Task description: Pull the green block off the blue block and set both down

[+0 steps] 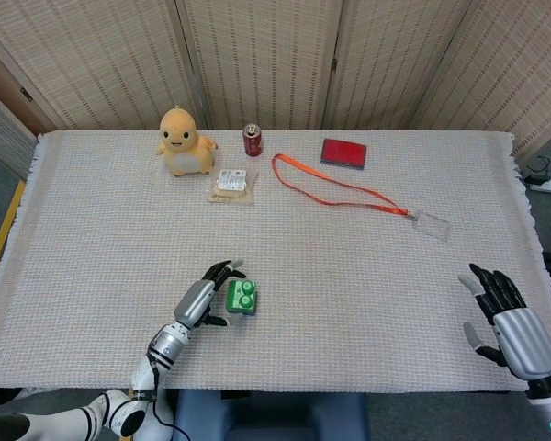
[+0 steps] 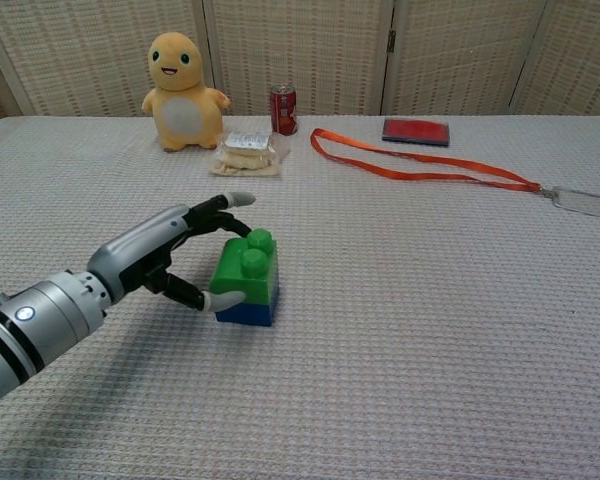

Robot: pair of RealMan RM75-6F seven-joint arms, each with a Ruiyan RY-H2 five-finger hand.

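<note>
No writing can be read on any item. The red can (image 2: 283, 109) stands upright at the far edge of the table (image 2: 460, 330); its markings are too small to make out. The clear packet (image 2: 246, 153) in front of it holds pale contents that I cannot identify. The orange lanyard (image 2: 420, 166) ends in a clear badge holder (image 2: 586, 204), and I cannot tell what is in the holder. The red flat case (image 2: 416, 130) lies closed near the far edge.

The green block (image 2: 246, 270) is seated on top of the blue block (image 2: 245, 311). The stack stands upright on the table in the near-left-centre area, with two round studs showing on the green top.

My left hand (image 2: 170, 255) is at the left side of the stack. The fingers are spread wide. My thumb tip (image 2: 228, 299) is at the near face of the stack at about the seam between green and blue. My upper fingertips (image 2: 238, 199) reach over the far-left edge of the green block; I cannot tell whether they touch it. No closed grip on the stack is visible.

My right hand (image 1: 510, 322) is at the near-right edge of the table, well apart from the stack. Its fingers are apart and it holds nothing.

A yellow plush toy (image 2: 183, 91) sits upright at the far left, beside the packet.
</note>
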